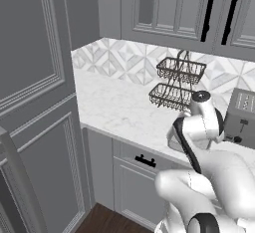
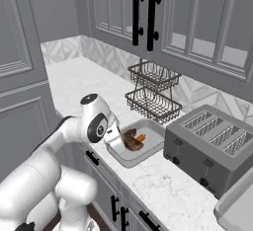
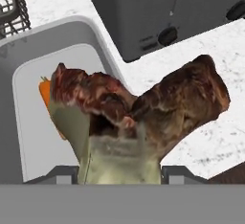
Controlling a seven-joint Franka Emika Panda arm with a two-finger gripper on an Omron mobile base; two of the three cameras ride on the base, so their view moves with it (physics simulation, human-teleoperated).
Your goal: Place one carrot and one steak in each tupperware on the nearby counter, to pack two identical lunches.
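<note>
Pincer (image 2: 118, 137) grips dark steak (image 3: 139, 117), hanging directly over tupperware (image 2: 157, 127); carrot (image 3: 44, 90) lies inside, just beyond steak's edge.

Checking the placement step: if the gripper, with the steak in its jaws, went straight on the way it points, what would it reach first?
Most likely the tupperware floor, beside the carrot lying in it. The gripper points down there, holding the steak. Depth is unclear; the steak would touch first.
</note>
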